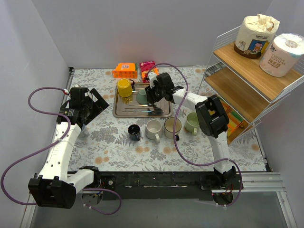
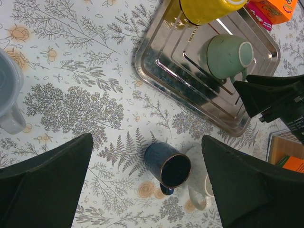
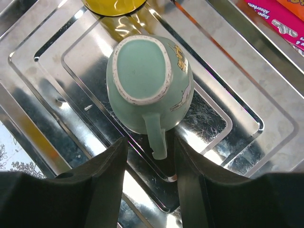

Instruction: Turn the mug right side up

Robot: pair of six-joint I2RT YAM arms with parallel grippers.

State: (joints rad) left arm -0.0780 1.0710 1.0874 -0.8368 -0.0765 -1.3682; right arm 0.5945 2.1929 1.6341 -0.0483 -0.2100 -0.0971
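The right gripper (image 3: 149,154) hangs part-open, jaws straddling (not visibly pinching) the handle (image 3: 158,135) of the green mug (image 3: 142,71). The mug sits base-up on the steel tray (image 3: 228,118) just ahead, handle pointing back at the gripper. The left gripper (image 2: 147,142), wide open, is farther off.

**Left arm** (image 1: 61,142): extends forward from its base along the outer side, elbow bent, wrist tipped downward.

**Left gripper** (image 1: 88,102): jaws spread to their full width. In the wrist view both dark fingers (image 2: 47,185) sit low at the frame's corners, far apart and level with each other.

**Right arm** (image 1: 190,100): reaches forward and inward toward the centre line, wrist slanted down.

**Right gripper** (image 1: 154,92): jaws roughly half apart and unclamped. The fingers (image 3: 107,190) are parallel, tips level and pointing down.
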